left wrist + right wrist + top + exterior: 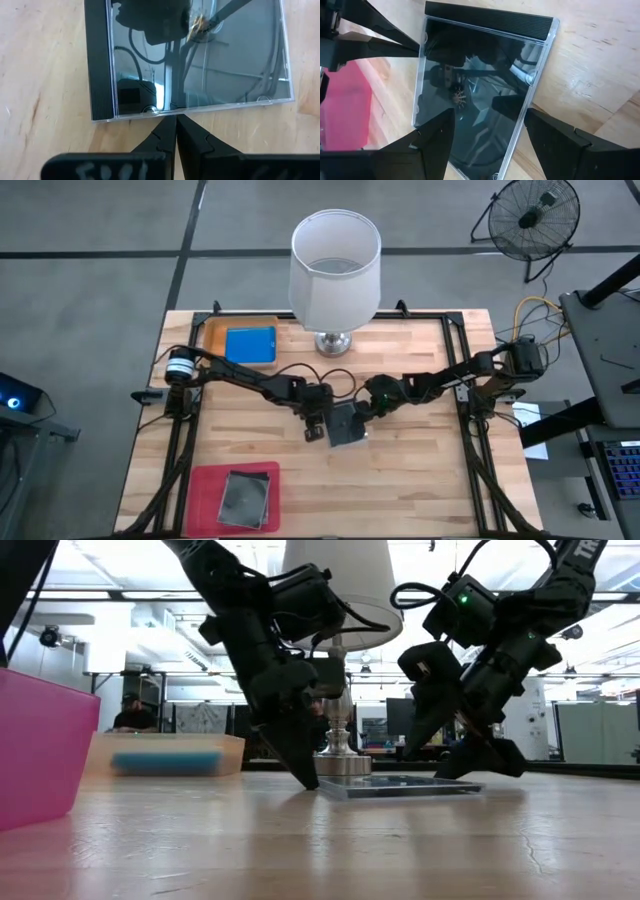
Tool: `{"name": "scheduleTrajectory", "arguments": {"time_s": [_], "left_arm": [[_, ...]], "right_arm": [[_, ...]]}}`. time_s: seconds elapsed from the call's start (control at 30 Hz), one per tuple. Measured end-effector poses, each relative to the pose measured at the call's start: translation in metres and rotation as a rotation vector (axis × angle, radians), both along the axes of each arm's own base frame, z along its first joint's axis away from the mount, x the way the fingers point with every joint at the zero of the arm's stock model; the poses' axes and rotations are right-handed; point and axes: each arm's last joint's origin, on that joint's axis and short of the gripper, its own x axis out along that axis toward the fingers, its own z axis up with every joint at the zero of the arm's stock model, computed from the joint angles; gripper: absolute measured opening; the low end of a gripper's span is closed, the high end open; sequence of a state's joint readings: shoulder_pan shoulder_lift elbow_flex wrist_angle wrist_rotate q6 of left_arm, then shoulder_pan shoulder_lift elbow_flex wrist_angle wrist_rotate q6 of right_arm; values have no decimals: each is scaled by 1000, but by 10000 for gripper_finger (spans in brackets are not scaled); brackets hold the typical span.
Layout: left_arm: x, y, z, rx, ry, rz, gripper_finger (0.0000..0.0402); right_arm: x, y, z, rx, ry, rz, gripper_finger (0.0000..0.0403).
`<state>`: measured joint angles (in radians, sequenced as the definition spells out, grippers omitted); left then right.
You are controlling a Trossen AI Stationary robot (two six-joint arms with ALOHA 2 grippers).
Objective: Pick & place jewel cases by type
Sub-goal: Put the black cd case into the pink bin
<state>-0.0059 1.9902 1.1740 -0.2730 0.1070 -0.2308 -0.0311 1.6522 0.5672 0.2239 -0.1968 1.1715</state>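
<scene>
Near edge of bench (420, 490): magenta tray (232, 498) at the near left corner, holding at least 1 dark transparent case (245, 498); the sorted dark type evidently goes here.

Bench centre: another dark transparent jewel case (345, 423) lies flat, slightly raised at one edge in the low view. Left tool (175, 131) has its fingers pressed together, tips touching the case's edge, apparently acting as a stop or pry so the thin case cannot slide. Right tool (487, 135) has fingers spread apart, straddling the opposite side of the case, not yet clamped; judged ready to pinch it.

Far edge: orange tray (212, 330) at the far left corner with 1 blue case (250, 345); white-shaded lamp (335, 265) mid far edge.
</scene>
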Motion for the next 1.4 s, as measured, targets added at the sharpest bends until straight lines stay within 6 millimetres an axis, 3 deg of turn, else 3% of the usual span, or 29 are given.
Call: {"name": "scheduleTrajectory", "arguments": {"time_s": [0.37,0.8,1.4], "left_arm": [[5,3,-1,6,36,-19,0],[6,3,0,-4,32,3,0],[5,4,-1,-6,33,16,0]], "right_arm": [[-1,1,16,21,-49,19,242],[-2,7,17,47,-45,40,242],[-5,7,35,42,-90,39,242]]}}
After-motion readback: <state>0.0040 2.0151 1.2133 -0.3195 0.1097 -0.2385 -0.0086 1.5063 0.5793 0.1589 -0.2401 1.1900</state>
